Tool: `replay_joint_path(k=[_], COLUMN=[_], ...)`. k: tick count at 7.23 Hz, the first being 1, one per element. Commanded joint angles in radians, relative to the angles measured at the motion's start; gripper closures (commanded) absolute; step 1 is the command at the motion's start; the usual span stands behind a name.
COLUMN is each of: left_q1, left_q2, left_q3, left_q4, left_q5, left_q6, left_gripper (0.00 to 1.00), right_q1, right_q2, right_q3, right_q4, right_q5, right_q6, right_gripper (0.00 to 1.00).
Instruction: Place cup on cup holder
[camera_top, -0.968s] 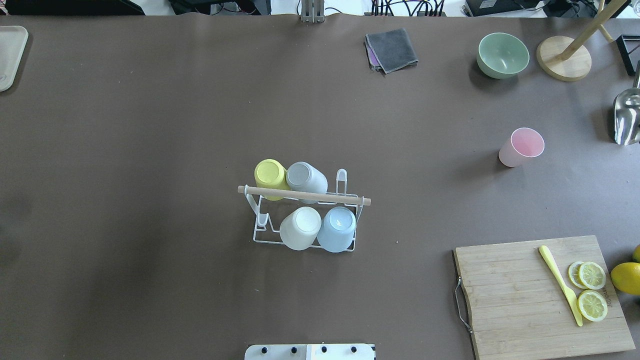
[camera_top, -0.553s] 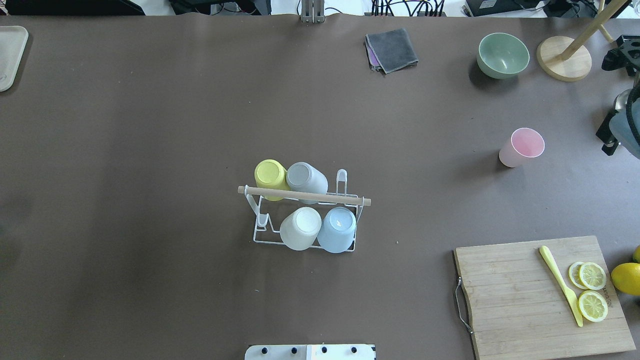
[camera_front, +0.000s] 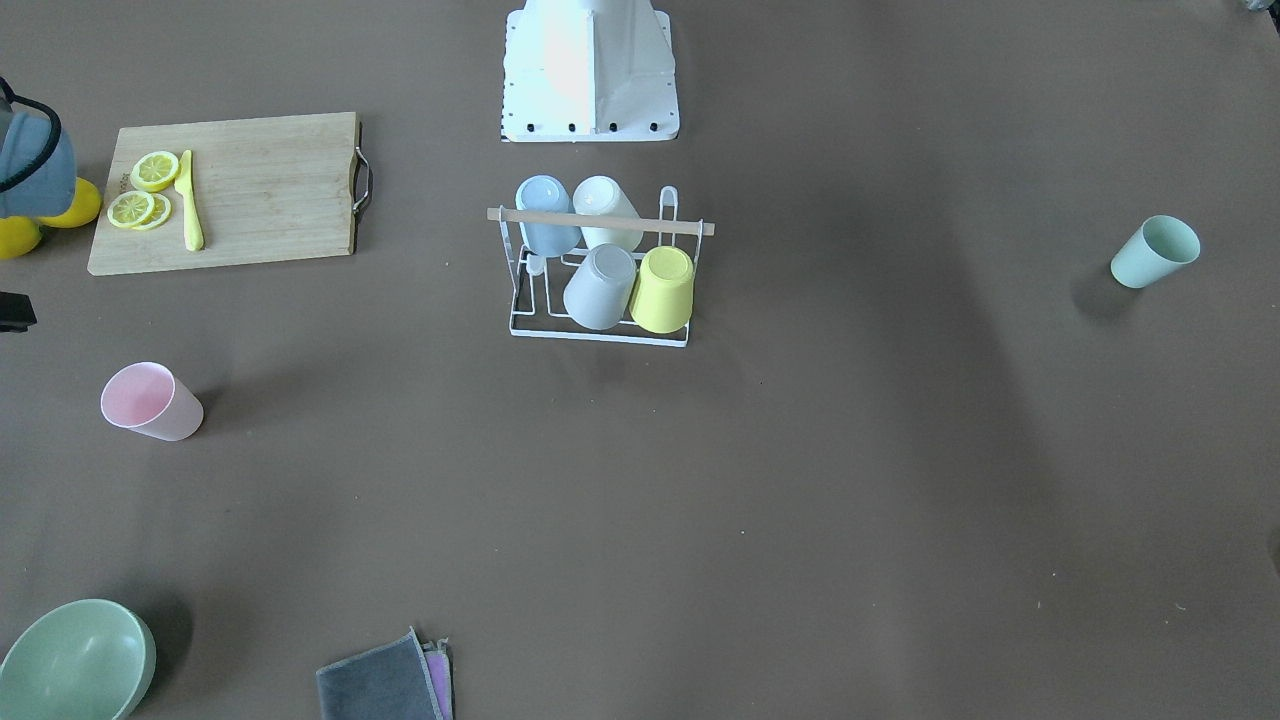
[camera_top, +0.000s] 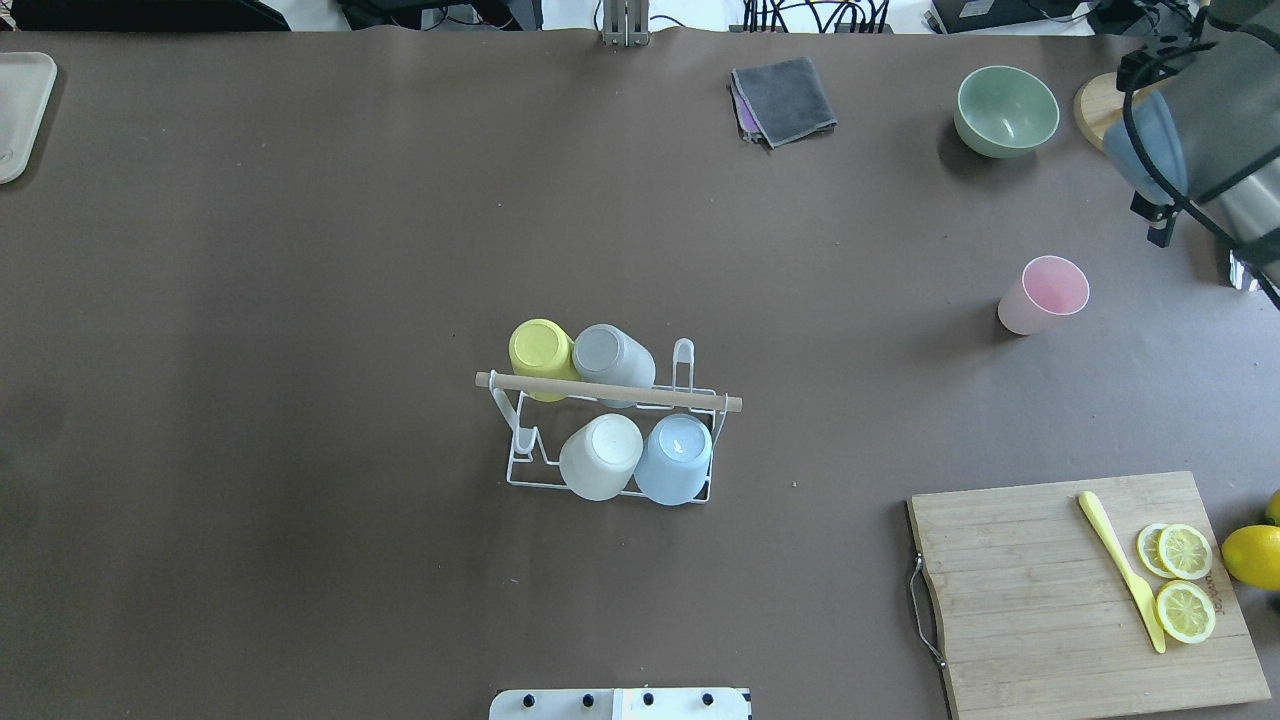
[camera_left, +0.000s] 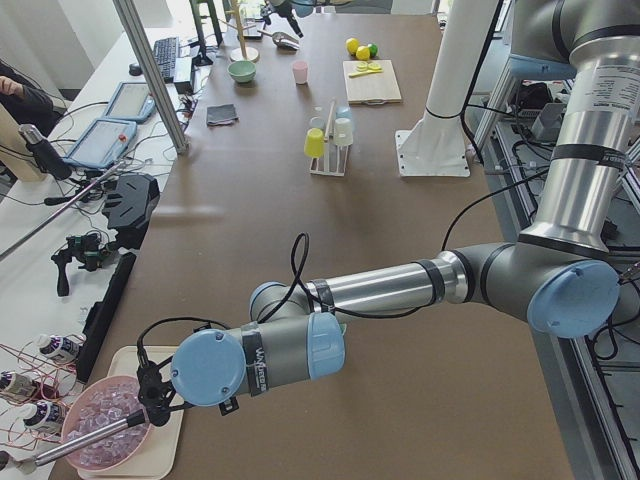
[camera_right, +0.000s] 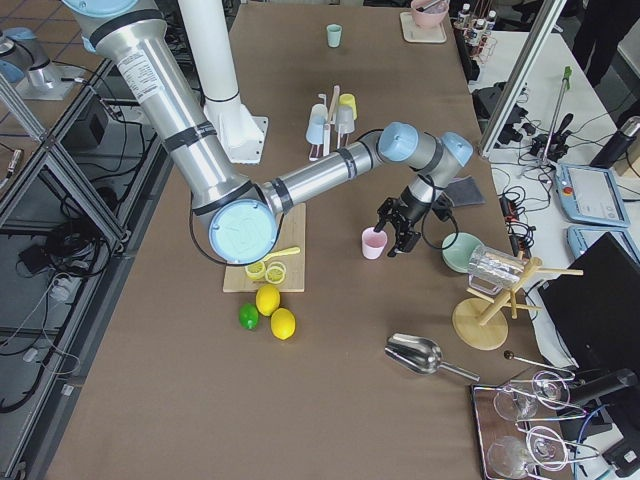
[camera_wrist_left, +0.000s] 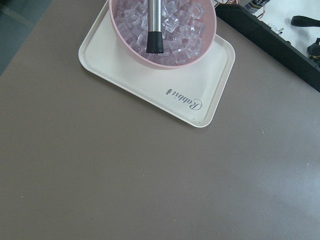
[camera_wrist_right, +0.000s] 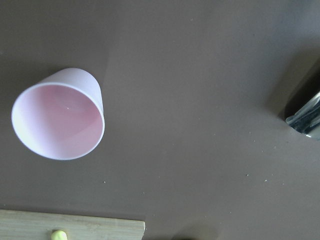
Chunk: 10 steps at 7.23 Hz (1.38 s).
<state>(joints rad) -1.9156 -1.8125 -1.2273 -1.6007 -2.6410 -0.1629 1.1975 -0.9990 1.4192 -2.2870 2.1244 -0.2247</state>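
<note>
The white wire cup holder (camera_top: 520, 462) with a wooden rod handle stands mid-table and also shows in the front-facing view (camera_front: 600, 335). Several cups hang upside down on it: yellow, grey, white and blue. A pink cup (camera_top: 1045, 293) stands upright at the right, and shows at the left of the right wrist view (camera_wrist_right: 57, 115). My right gripper (camera_right: 400, 232) hangs just beside it (camera_right: 373, 243); I cannot tell if it is open or shut. A pale green cup (camera_front: 1155, 250) stands far off on my left side. My left gripper (camera_left: 150, 385) is over a tray; its state cannot be told.
A cutting board (camera_top: 1040, 600) with lemon slices and a yellow knife lies front right. A green bowl (camera_top: 1005, 108), a grey cloth (camera_top: 782, 98) and a wooden stand (camera_right: 480, 325) are at the back right. A metal scoop (camera_right: 420, 352) lies nearby. A cream tray (camera_wrist_left: 150, 95) bears a pink ice bowl.
My right arm has come into the overhead view from the right edge and moved toward the far right corner, covering the scoop. The cups and the holder have not moved.
</note>
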Motion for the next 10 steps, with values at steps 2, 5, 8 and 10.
replay_joint_path(k=[2, 5, 8, 10], left_q1=[0.018, 0.223, 0.332, 0.407], left_q2=[-0.010, -0.042, -0.109, -0.148], left_q3=[-0.128, -0.127, -0.120, -0.043], left_q4=[0.005, 0.205, 0.463, 0.555], left_q5=[0.184, 0.236, 0.236, 0.236], left_q6=[0.275, 0.302, 0.307, 0.307], left_gripper=[0.03, 0.03, 0.03, 0.03], right_q1=[-0.047, -0.160, -0.197, -0.222], right_q2=[0.143, 0.238, 0.321, 0.348], right_q3=[-0.164, -0.259, -0.421, -0.480], right_q4=[-0.035, -0.086, -0.091, -0.085], right_q5=[-0.006, -0.099, -0.135, -0.167], right_q6=[-0.030, -0.032, -0.066, -0.136], right_gripper=[0.00, 0.00, 0.00, 0.01])
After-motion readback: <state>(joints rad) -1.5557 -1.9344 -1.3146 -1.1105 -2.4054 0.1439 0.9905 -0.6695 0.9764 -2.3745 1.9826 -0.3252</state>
